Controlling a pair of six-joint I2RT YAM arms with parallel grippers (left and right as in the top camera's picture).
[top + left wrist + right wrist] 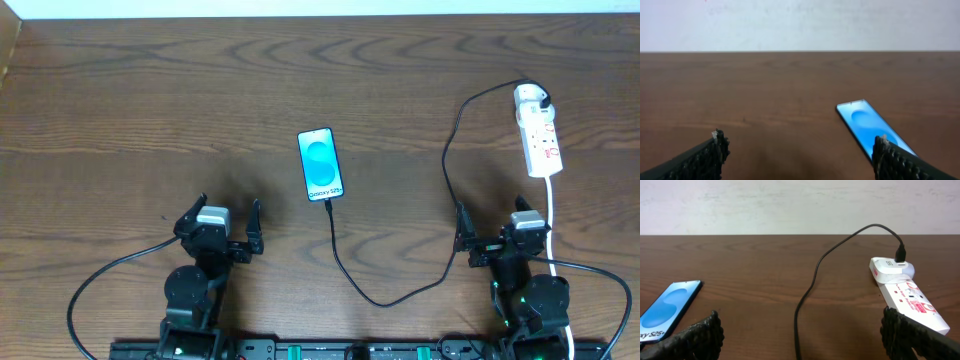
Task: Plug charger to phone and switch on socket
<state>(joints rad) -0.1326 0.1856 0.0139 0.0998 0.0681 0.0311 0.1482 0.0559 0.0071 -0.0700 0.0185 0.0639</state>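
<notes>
The phone [321, 165] lies flat mid-table, blue screen up; it also shows in the left wrist view [870, 125] and the right wrist view [667, 305]. The black charger cable [395, 295] runs from the phone's near end, loops toward me, then rises to the white adapter [530, 98] seated in the far end of the socket strip [541, 140]. The right wrist view shows the cable [807, 287], adapter [891, 267] and strip [912, 300]. My left gripper [222, 222] is open and empty, near-left of the phone. My right gripper [497, 232] is open and empty, near the strip.
The strip's thicker white cord [552, 205] runs toward me past the right arm. The wooden table [150, 120] meets a pale wall at the back edge. Black arm cables trail off the near edge at both sides.
</notes>
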